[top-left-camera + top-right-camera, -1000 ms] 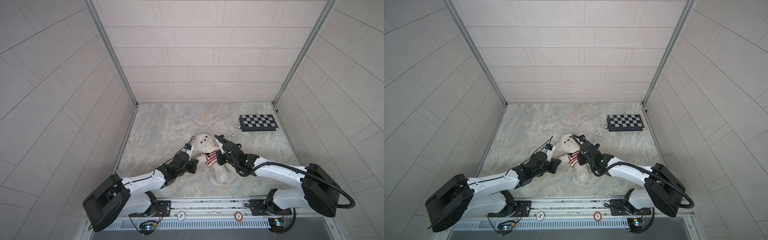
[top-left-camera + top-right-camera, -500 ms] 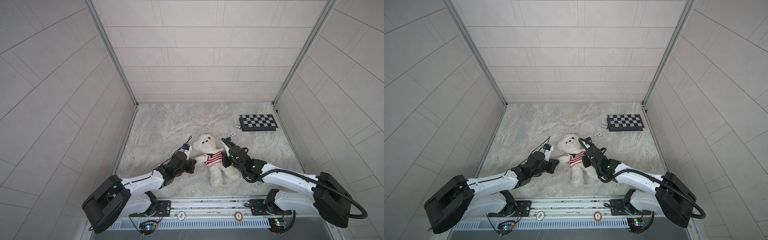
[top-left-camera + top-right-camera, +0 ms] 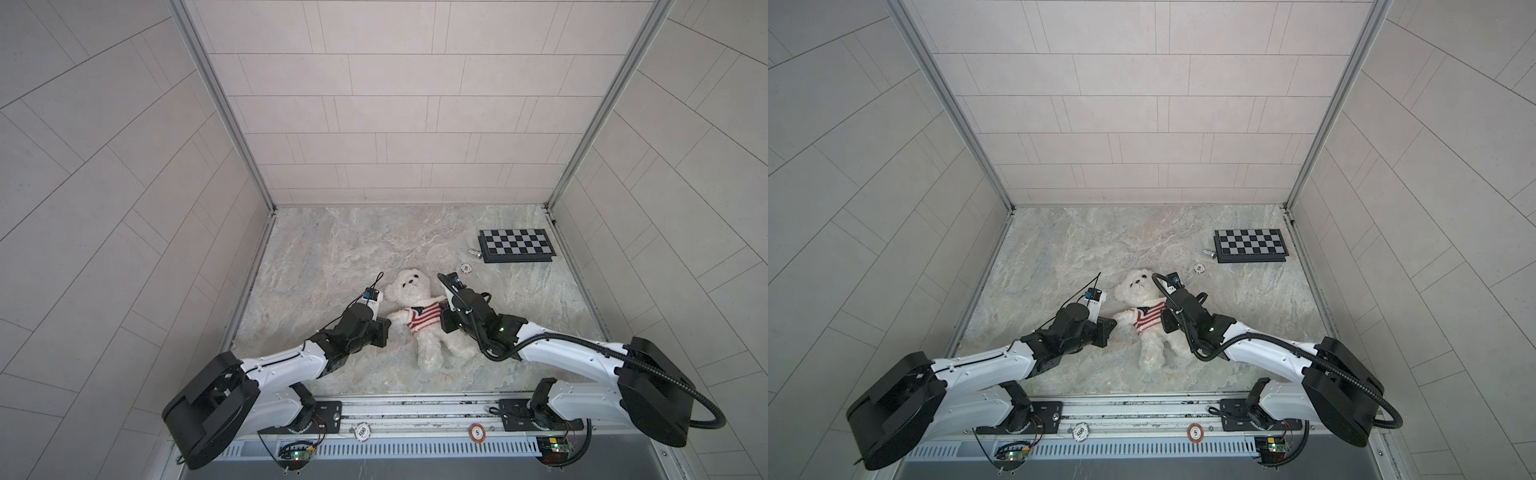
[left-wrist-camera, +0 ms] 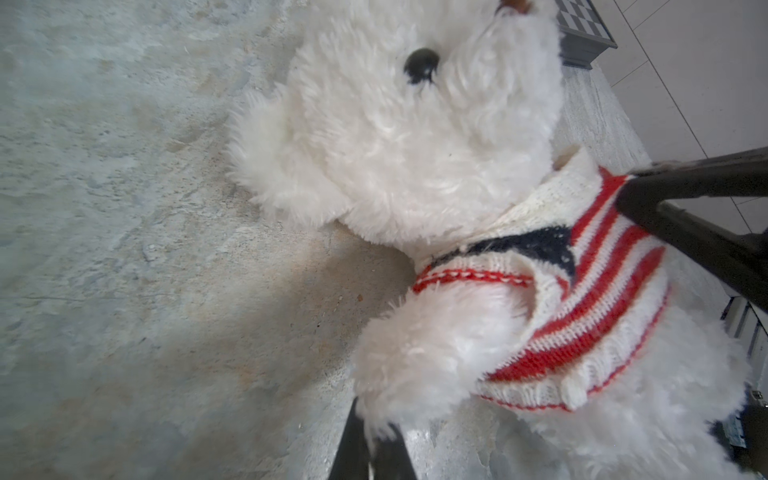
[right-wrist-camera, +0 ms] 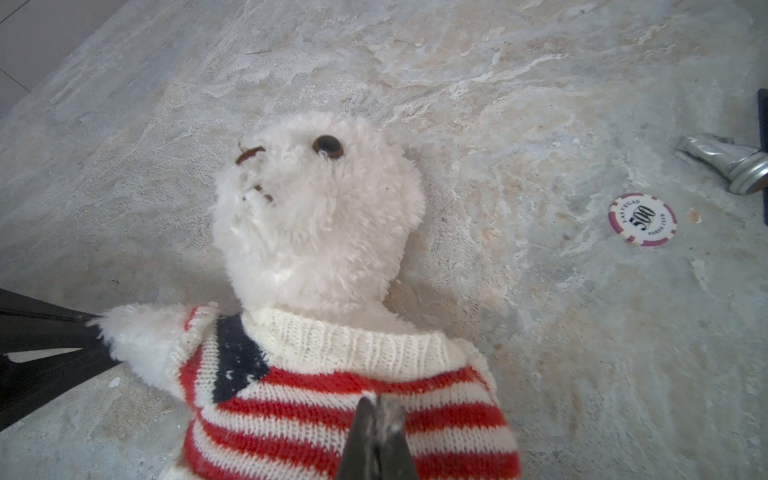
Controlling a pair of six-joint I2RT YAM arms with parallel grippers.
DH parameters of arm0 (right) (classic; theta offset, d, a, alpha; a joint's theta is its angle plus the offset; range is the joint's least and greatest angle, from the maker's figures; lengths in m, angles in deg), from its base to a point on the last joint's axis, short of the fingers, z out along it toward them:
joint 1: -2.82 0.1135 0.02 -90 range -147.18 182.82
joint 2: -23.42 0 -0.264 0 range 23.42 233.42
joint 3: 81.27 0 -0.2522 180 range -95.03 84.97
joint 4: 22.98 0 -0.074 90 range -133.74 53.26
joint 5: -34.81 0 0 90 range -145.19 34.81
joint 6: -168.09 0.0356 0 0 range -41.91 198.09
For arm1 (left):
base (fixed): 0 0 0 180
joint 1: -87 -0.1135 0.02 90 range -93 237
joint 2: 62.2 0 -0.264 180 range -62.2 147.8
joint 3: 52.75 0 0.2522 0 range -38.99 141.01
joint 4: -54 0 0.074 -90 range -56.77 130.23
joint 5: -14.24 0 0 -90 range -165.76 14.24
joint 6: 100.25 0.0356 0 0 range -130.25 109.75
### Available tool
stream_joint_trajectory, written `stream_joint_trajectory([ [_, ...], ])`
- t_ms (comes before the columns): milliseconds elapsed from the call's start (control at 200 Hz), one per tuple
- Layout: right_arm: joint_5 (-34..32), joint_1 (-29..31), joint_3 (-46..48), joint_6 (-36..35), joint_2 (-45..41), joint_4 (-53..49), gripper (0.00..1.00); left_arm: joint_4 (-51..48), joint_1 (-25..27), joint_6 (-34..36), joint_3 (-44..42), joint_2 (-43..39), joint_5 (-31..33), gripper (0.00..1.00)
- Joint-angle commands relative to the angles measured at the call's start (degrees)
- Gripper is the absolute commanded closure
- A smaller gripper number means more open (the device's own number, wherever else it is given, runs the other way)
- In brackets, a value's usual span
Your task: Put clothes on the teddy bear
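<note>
White plush is all the left gripper (image 4: 372, 440) has between its closed jaws: a tuft at the end of one paw of the teddy bear (image 3: 430, 344). The bear lies on its back on the marble, directly between our two grippers. Across the bear from it, the right gripper (image 5: 376, 409) has its jaws nearly together and pinches the striped knit of the sweater (image 5: 291, 395) at the bear's flank, where the fabric tents toward the tips. We judge the sweater to be over the head with the held paw out through its sleeve. The arm nearest the right gripper shows no paw, and we cannot tell whether it is through. The weak point is the left hold, because fur alone gives little purchase. A firm tug from the right gripper could strip the paw free, and the light bear would then slide across the smooth stone toward that gripper. A sideways pull could also ruck the hem higher on the belly or trap the hidden arm inside the body of the knit. Loose loops may snag on a fingertip when it lets go. A poker chip (image 5: 642, 219) lies beyond the right gripper and could be swept along.
</note>
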Motion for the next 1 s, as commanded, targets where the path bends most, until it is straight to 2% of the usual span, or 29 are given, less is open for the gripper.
stream_joint_trajectory([
  [0,-2.97,-0.32,-1.03,0.10,-2.61,-5.05,0.82,-4.14,-0.88,1.28,-0.50,0.31,3.65,1.00],
  [80,-3.28,-0.57,-0.37,-2.54,-6.17,-6.56,0.72,-4.84,-0.86,2.00,-0.14,-0.17,3.87,1.00],
  [190,-2.71,-2.27,-0.87,-4.04,-10.30,-11.23,0.62,-5.05,-0.88,2.59,-0.05,-1.55,3.94,1.00],
  [225,-2.20,-2.99,-1.04,-4.64,-10.86,-12.39,0.61,-5.32,-0.89,2.70,0.10,-2.01,3.95,0.96],
  [365,-0.49,-4.95,-0.81,-5.56,-9.79,-13.39,0.60,-9.08,-0.80,3.21,1.71,-4.04,4.32,0.80],
  [606,3.86,-4.89,-0.24,-4.50,-4.00,-7.84,0.63,-17.71,0.04,3.74,6.47,-12.51,5.45,0.66],
  [706,5.14,-3.65,-0.56,-2.72,-1.88,-6.21,0.65,-18.46,1.94,3.66,10.08,-12.79,2.66,0.61],
  [801,6.25,-1.84,-0.50,-0.52,-0.37,-4.05,0.66,-17.32,3.31,2.24,13.71,-9.08,-0.10,0.63],
  [996,8.03,1.99,0.28,3.55,1.26,1.07,0.68,-14.63,4.44,-0.38,17.91,0.79,-0.53,0.69],
])
